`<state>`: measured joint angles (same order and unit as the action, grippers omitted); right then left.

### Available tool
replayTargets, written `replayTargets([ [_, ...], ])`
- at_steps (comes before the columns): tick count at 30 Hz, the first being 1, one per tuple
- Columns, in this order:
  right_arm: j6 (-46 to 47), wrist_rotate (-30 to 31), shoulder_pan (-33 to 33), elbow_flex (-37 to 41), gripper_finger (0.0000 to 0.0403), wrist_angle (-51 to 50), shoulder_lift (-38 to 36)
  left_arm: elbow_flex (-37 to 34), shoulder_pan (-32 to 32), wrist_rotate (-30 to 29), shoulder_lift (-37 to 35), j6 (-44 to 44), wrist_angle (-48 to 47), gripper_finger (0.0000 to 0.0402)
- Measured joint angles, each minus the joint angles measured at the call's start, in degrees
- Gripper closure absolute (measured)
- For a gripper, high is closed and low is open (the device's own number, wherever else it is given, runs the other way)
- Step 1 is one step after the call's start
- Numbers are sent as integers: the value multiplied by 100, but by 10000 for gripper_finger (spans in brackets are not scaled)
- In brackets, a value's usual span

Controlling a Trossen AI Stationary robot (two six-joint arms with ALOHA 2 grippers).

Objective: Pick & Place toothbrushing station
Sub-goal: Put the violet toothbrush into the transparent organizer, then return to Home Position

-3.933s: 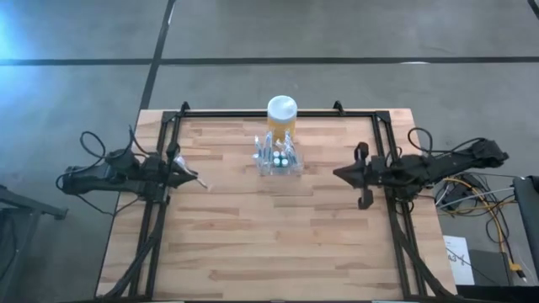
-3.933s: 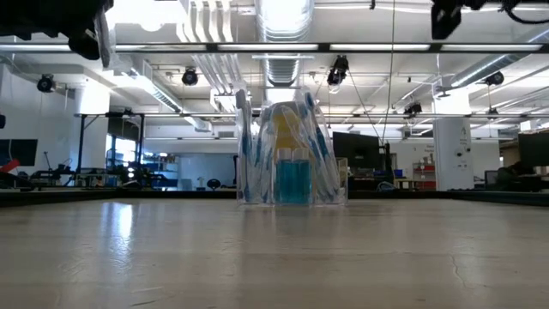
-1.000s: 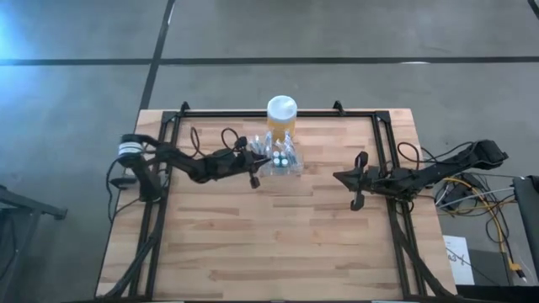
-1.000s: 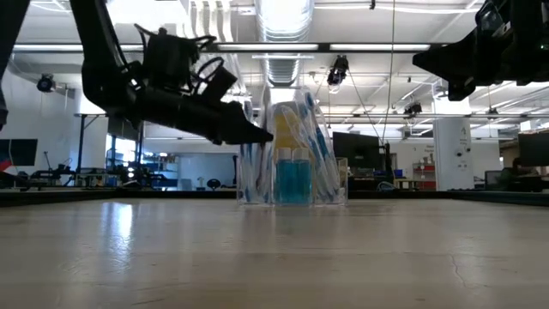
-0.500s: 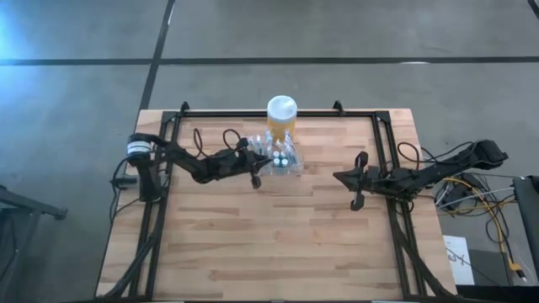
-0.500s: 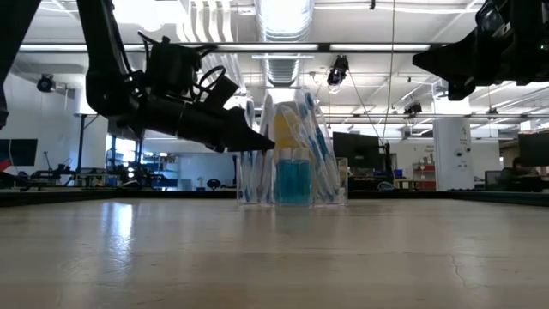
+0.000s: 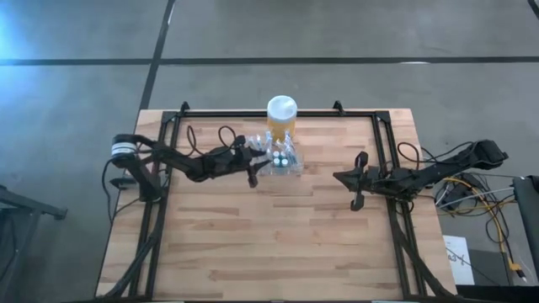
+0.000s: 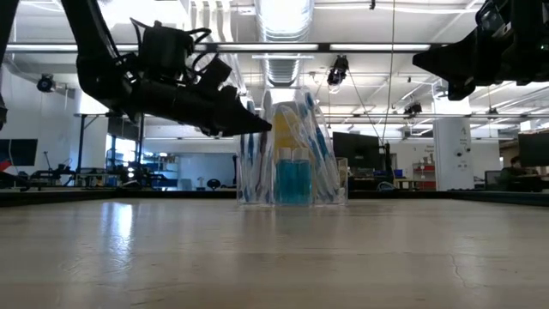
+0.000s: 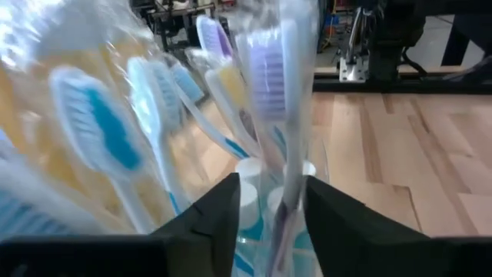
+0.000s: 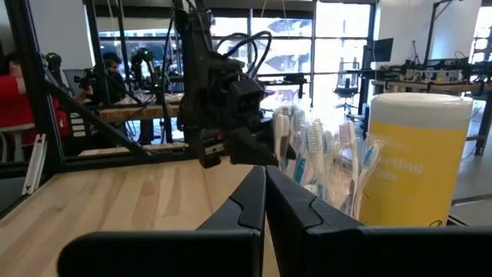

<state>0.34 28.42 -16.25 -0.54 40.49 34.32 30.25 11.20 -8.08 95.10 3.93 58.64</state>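
left gripper fingers parted around a toothbrush at toothbrushing station, 9 o'clock side; right gripper fingers closed, empty.

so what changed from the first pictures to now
The left gripper swung in from the table's left edge to the toothbrushing station, its fingers now parted around a brush. The right gripper shifted slightly and is shut. The station and yellow jar stayed put.

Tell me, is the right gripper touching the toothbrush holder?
Apart. The high view shows bare table between the right gripper and the toothbrush holder.
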Motion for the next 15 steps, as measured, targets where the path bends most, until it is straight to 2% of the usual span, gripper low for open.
replayTargets([
  [5,-16,0,0,0,394,-2,1,-171,0,-3,-383,5,-160,225],
  [9,-129,2,0,0,394,16,-5,-422,-49,2,-938,448,-150,206],
  [15,-205,4,0,-2,394,91,-8,-886,-333,133,-2510,1278,-617,201],
])
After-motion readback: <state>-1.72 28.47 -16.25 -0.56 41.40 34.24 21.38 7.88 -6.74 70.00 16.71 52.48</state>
